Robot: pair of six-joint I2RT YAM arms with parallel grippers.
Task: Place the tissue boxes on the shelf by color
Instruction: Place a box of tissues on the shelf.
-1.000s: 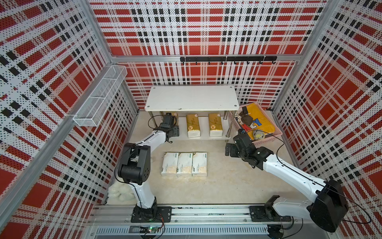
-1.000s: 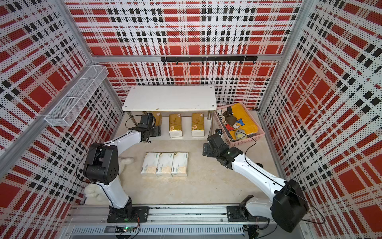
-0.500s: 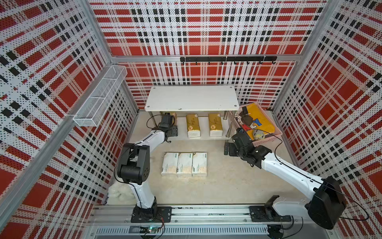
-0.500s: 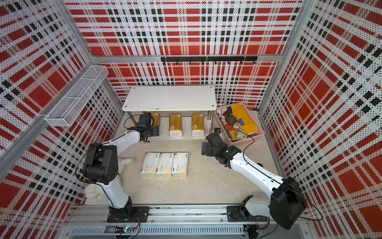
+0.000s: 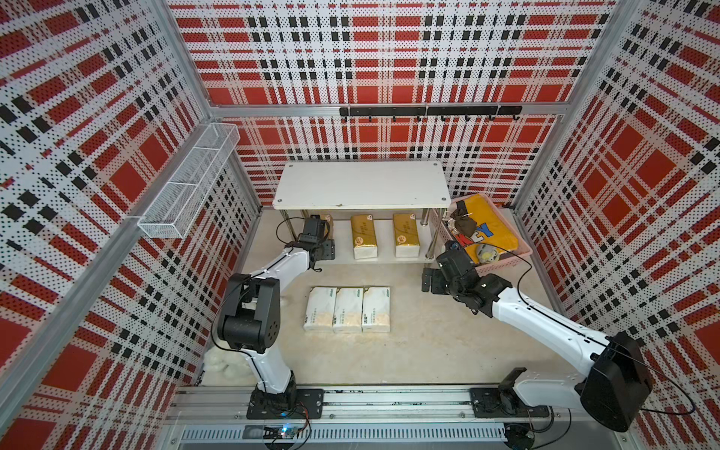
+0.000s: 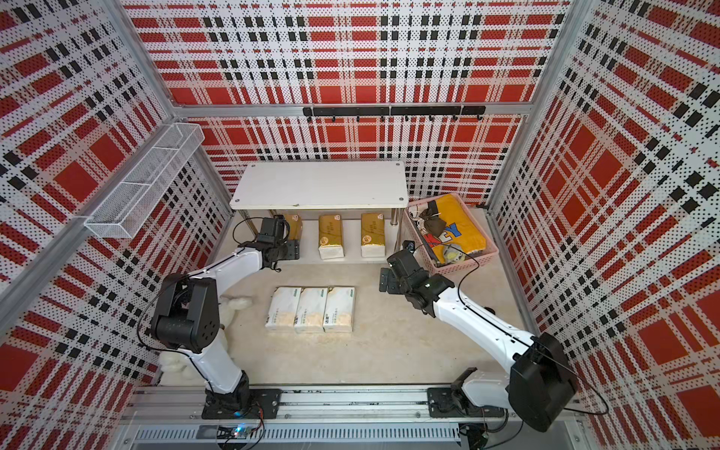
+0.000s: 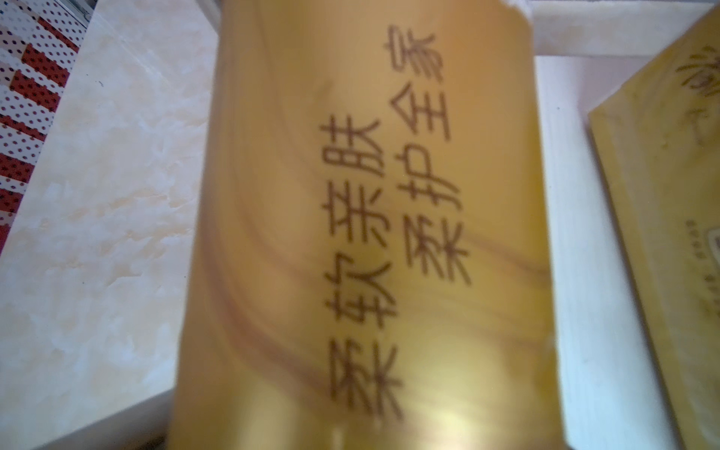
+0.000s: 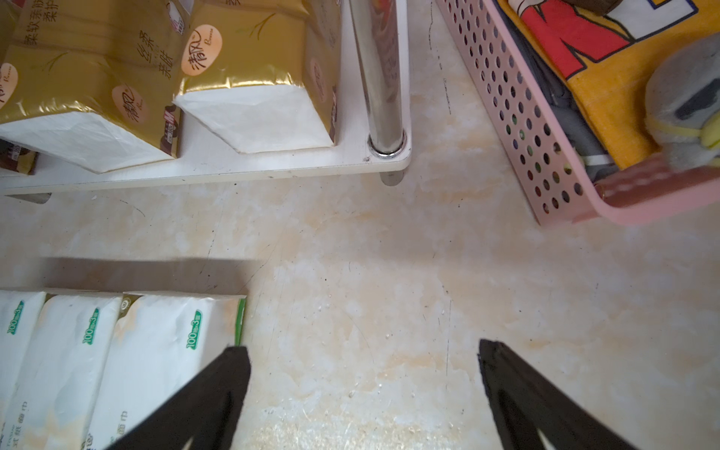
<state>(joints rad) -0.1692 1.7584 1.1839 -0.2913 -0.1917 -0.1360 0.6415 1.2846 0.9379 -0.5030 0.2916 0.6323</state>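
Beneath the shelf top (image 5: 362, 187) lie shiny gold tissue packs (image 5: 364, 235)

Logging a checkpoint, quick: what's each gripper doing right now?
Left gripper: cannot tell, its tips are hidden, right at a shiny gold tissue pack.
Right gripper: open, holding nothing.

Bright even light; gold tissue box (image 7: 272, 195) blurred, left wrist view.
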